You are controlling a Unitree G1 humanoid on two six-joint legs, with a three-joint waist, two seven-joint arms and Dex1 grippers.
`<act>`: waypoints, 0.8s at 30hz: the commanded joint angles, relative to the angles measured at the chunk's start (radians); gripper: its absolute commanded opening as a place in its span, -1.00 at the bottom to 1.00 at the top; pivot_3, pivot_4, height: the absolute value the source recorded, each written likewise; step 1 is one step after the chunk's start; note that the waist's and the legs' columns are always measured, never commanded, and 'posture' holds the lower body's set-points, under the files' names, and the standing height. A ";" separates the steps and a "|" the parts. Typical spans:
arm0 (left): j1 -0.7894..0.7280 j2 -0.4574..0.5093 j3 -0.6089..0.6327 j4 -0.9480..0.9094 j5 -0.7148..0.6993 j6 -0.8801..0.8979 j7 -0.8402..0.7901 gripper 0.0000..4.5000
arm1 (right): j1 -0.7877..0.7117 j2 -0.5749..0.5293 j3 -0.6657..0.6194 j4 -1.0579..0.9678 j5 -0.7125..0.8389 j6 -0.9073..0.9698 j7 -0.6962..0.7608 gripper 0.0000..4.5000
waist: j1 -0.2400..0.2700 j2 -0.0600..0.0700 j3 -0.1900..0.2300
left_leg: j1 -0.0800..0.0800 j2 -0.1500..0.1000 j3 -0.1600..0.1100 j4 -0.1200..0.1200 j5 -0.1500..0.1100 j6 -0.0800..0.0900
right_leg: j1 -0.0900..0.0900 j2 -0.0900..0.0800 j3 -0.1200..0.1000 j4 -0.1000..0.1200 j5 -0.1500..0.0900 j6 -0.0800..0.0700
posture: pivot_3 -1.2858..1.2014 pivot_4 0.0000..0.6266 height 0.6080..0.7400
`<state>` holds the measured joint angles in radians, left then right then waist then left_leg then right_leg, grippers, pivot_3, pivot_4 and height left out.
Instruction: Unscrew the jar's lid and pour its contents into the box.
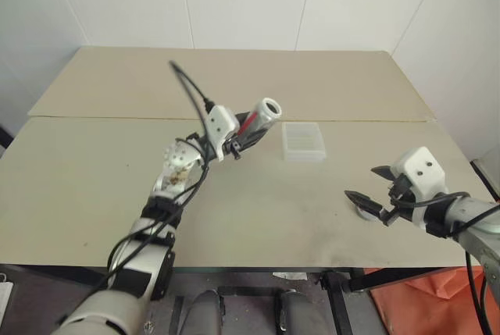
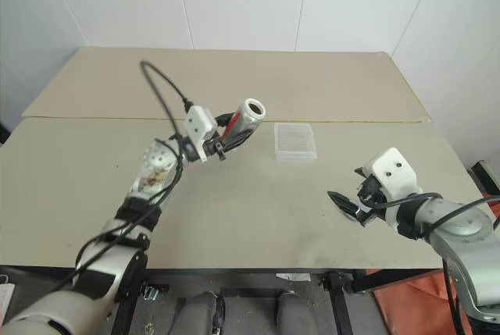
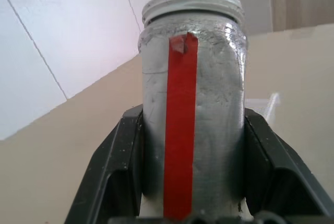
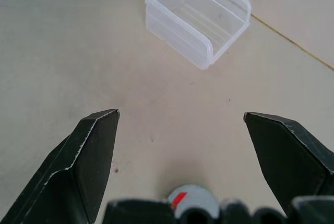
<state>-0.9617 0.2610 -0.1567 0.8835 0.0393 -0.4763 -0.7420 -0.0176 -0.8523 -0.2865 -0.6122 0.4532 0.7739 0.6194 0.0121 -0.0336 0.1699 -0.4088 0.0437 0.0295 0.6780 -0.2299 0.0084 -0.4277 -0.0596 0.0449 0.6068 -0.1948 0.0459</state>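
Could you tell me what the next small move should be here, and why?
Probably carry the jar over the box and tip it further. The left gripper holds it open-mouthed beside the box; the lid already lies on the table.

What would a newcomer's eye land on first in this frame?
The jar with its red stripe, held up above the table in the left gripper, its open mouth tipped toward the clear box just beside it. Next, the right gripper at the table's right, jaws wide apart, with the grey lid lying on the table under it.
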 commanded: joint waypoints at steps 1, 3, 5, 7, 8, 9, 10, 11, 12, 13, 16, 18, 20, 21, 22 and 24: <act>-0.164 0.019 -0.127 0.186 0.233 -0.193 0.165 -0.08 | -0.015 0.011 -0.025 -0.054 0.002 -0.018 -0.019 0.99 | 0.001 0.000 0.000 | -0.001 0.000 0.000 -0.001 0.000 0.000 | -0.001 0.000 0.000 -0.001 0.000 0.000 | 0.03 -0.52 1.00; -0.268 0.023 -0.235 0.283 0.389 -0.236 0.294 -0.08 | -0.012 0.016 -0.028 -0.069 0.003 -0.013 -0.027 0.99 | 0.001 0.000 0.000 | -0.004 0.000 0.000 -0.001 0.000 0.000 | -0.001 0.000 0.000 -0.003 0.001 0.001 | 0.03 -0.52 1.00; -0.362 0.021 -0.362 0.351 0.556 -0.248 0.458 -0.08 | -0.003 0.023 -0.038 -0.086 0.010 -0.011 -0.030 0.99 | 0.002 0.000 0.000 | -0.007 -0.001 0.000 -0.001 -0.001 0.001 | -0.002 0.000 0.000 -0.006 0.002 0.001 | 0.03 -0.52 1.00; -0.449 0.017 -0.509 0.396 0.734 -0.229 0.637 -0.08 | 0.009 0.028 -0.045 -0.102 0.011 -0.005 -0.036 0.99 | 0.003 0.000 0.000 | -0.011 -0.001 0.000 -0.001 -0.001 0.001 | -0.005 -0.001 0.000 -0.007 0.003 0.001 | 0.03 -0.52 1.00; -0.478 0.008 -0.543 0.418 0.772 -0.219 0.678 -0.08 | 0.015 0.029 -0.047 -0.110 0.009 0.003 -0.042 0.99 | 0.004 0.000 0.000 | -0.013 -0.002 -0.001 -0.001 -0.001 0.001 | -0.008 -0.001 0.000 -0.008 0.003 0.001 | 0.03 -0.52 1.00; -0.510 -0.006 -0.588 0.436 0.823 -0.196 0.728 -0.08 | 0.027 0.031 -0.050 -0.113 0.003 0.005 -0.046 0.99 | 0.004 0.000 0.000 | -0.016 -0.002 -0.001 -0.001 -0.001 0.001 | -0.010 -0.001 0.000 -0.008 0.004 0.001 | 0.03 -0.52 1.00; -0.538 -0.019 -0.627 0.452 0.866 -0.181 0.766 -0.08 | 0.039 0.034 -0.053 -0.119 -0.001 0.007 -0.051 0.99 | 0.005 0.000 0.000 | -0.017 -0.002 0.000 -0.001 -0.002 0.001 | -0.011 -0.001 0.000 -0.008 0.005 -0.001 | 0.03 -0.52 1.00; -0.567 -0.037 -0.664 0.465 0.909 -0.160 0.800 -0.08 | 0.056 0.037 -0.056 -0.128 -0.007 0.006 -0.057 0.99 | 0.005 0.000 0.000 | -0.017 -0.002 0.000 -0.001 -0.002 0.001 | -0.011 -0.001 0.000 -0.009 0.005 -0.001 | 0.03 -0.52 1.00; -0.596 -0.055 -0.714 0.475 0.964 -0.141 0.838 -0.08 | 0.073 0.039 -0.058 -0.140 -0.012 0.006 -0.062 0.99 | 0.008 0.000 0.000 | -0.017 -0.002 0.000 -0.001 -0.002 0.001 | -0.012 -0.001 0.000 -0.009 0.005 -0.001 | 0.03 -0.52 1.00; -0.621 -0.078 -0.761 0.484 1.013 -0.126 0.865 -0.08 | 0.092 0.042 -0.061 -0.152 -0.015 0.006 -0.067 0.99 | 0.012 -0.001 0.000 | -0.018 -0.002 0.000 -0.001 -0.002 0.001 | -0.012 -0.001 0.000 -0.009 0.005 -0.001 | 0.03 -0.52 1.00; -0.684 -0.149 -0.880 0.504 1.141 -0.060 0.977 -0.08 | 0.132 0.069 -0.083 -0.194 0.006 0.031 -0.093 0.99 | 0.017 -0.001 0.000 | -0.021 -0.002 0.000 0.000 -0.003 0.001 | -0.014 -0.002 0.000 -0.010 0.004 0.000 | 0.03 -0.52 1.00; -0.714 -0.188 -0.973 0.516 1.237 -0.001 1.023 -0.08 | 0.149 0.081 -0.102 -0.217 0.016 0.068 -0.113 0.99 | 0.023 -0.001 0.000 | -0.021 -0.003 0.000 0.000 -0.003 0.000 | -0.014 -0.002 0.000 -0.010 0.003 0.002 | 0.03 -0.52 1.00; -0.727 -0.213 -1.023 0.526 1.285 0.031 1.028 -0.08 | 0.163 0.092 -0.121 -0.242 0.016 0.105 -0.138 0.99 | 0.025 -0.001 0.001 | -0.021 -0.003 0.000 0.001 -0.003 0.000 | -0.014 -0.002 0.000 -0.009 0.003 0.003 | 0.03 -0.52 1.00; -0.735 -0.222 -1.046 0.530 1.307 0.041 1.037 -0.08 | 0.178 0.092 -0.129 -0.255 0.005 0.111 -0.145 0.99 | 0.025 -0.001 0.001 | -0.021 -0.003 0.000 0.001 -0.003 0.000 | -0.014 -0.002 0.000 -0.009 0.002 0.004 | 0.03 -0.52 1.00; -0.739 -0.228 -1.057 0.532 1.318 0.046 1.048 -0.08 | 0.191 0.096 -0.138 -0.267 0.002 0.116 -0.150 0.99 | 0.024 -0.001 0.000 | -0.021 -0.002 0.000 0.001 -0.003 0.000 | -0.014 -0.002 0.000 -0.009 0.002 0.005 | 0.03 -0.52 1.00; -0.747 -0.239 -1.074 0.535 1.335 0.056 1.059 -0.08 | 0.220 0.114 -0.163 -0.293 0.009 0.130 -0.160 0.99 | 0.022 -0.001 0.001 | -0.021 -0.002 0.000 0.001 -0.003 0.000 | -0.015 -0.001 0.001 -0.007 0.001 0.005 | 0.03 -0.52 1.00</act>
<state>-1.6670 0.0244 -1.2145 1.4107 1.3559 -0.4481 0.2996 0.1935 -0.7417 -0.4071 -0.8548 0.4550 0.8940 0.4729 0.0342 -0.0345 0.1704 -0.4297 0.0417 0.0292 0.6787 -0.2331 0.0080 -0.4440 -0.0608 0.0457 0.6013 -0.1939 0.0511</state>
